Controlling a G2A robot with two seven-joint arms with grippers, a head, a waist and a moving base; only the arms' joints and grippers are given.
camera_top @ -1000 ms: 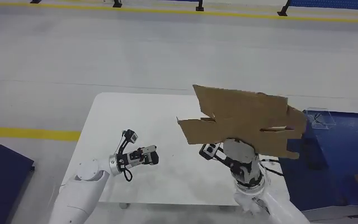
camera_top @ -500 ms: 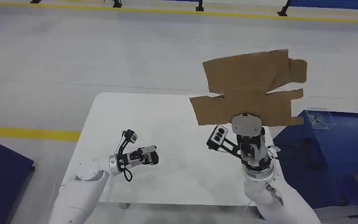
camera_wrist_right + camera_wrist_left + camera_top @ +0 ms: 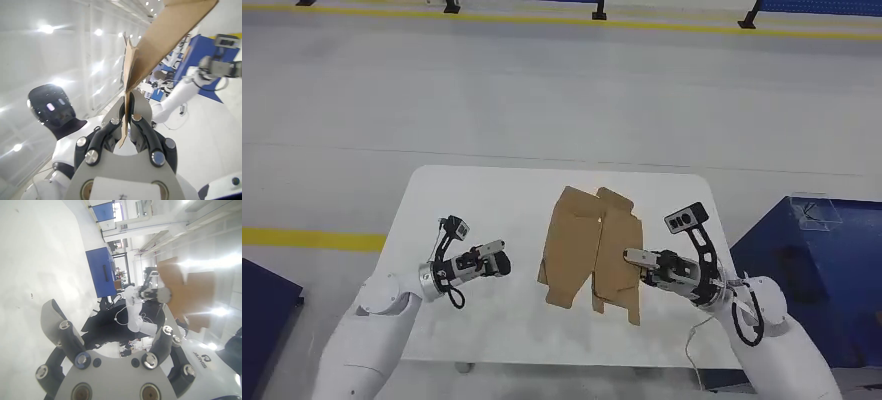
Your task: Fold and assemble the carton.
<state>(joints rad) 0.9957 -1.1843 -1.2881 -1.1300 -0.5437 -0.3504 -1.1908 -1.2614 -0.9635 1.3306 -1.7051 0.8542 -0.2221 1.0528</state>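
Cardboard carton (image 3: 587, 250), unfolded: edge clamped in right claw (image 3: 632, 257), held out facing the spread, empty left claw (image 3: 500, 263), likely for folding.

White, round-cornered table (image 3: 492, 210), bare-topped

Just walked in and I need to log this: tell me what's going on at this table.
The robot is working on a cardboard carton. Its right gripper is shut on one edge of the carton and holds it over the white table. The left gripper is open and empty, off to the side and apart from the cardboard. The carton is mostly flat, not yet folded into a box.
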